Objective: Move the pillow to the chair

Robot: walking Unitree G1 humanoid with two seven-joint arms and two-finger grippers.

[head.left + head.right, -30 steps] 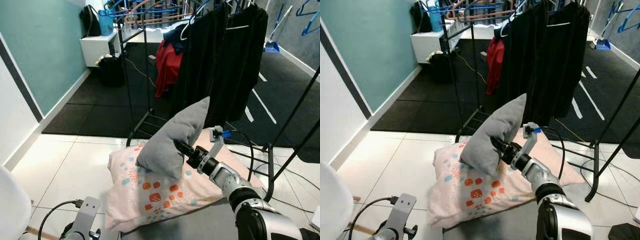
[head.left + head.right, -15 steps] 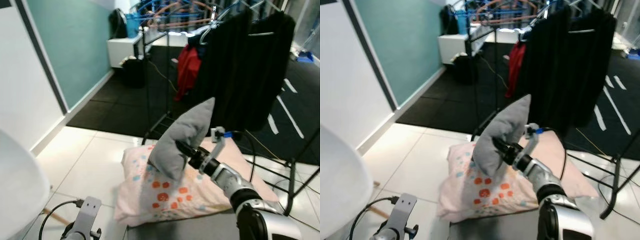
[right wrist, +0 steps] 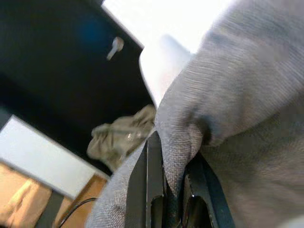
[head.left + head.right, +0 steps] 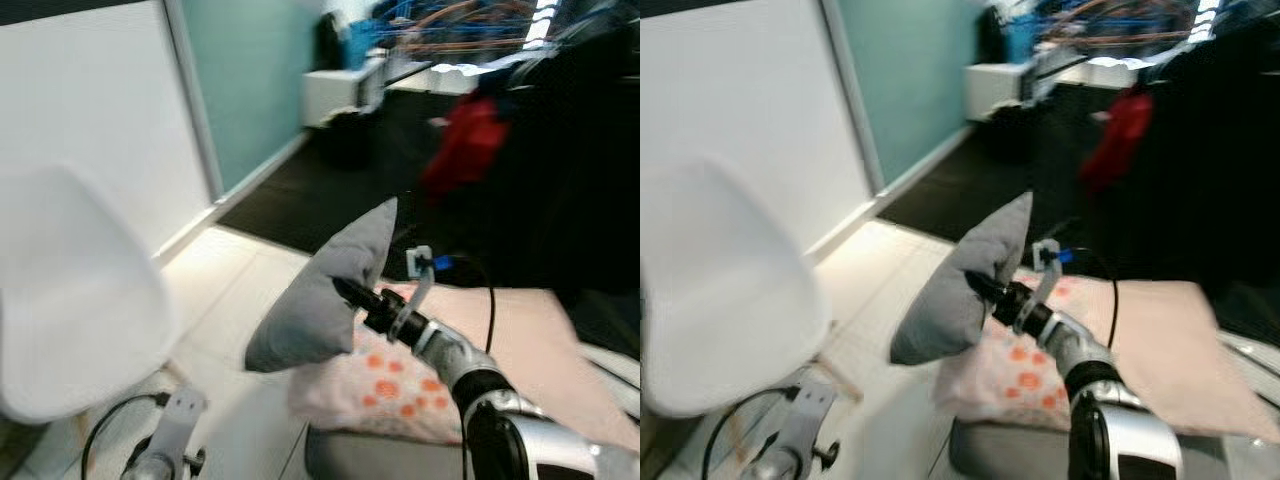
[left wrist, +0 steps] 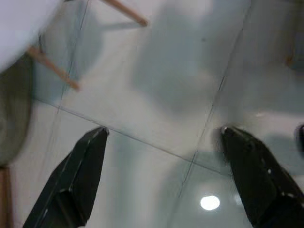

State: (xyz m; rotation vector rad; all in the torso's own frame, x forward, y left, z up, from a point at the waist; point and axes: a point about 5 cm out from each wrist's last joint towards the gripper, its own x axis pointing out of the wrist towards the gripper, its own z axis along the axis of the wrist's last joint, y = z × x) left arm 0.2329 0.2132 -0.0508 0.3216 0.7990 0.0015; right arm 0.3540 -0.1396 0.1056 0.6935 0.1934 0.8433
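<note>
A grey pillow [image 4: 322,290] hangs in the air at the middle of the eye views, pinched at its side by my right gripper [image 4: 350,294], which is shut on it. In the right wrist view the grey pillow's fabric [image 3: 228,109] bunches between the black fingers [image 3: 154,190]. A white shell chair [image 4: 70,290] stands at the left, its seat a little apart from the pillow's lower corner. My left gripper [image 5: 161,175] hangs low over the tiled floor, fingers spread wide with nothing between them.
A pink patterned pillow [image 4: 420,375] lies below and right of the grey one, on a dark grey surface [image 4: 380,462]. Black and red garments [image 4: 520,150] hang on a rack at the back right. A white wall [image 4: 90,100] runs behind the chair. The chair's wooden legs [image 5: 52,69] stand on the tiles.
The camera has swung left, so the white chair now fills the left side and the clothes rack has slid right. The grey pillow stays in my right gripper.
</note>
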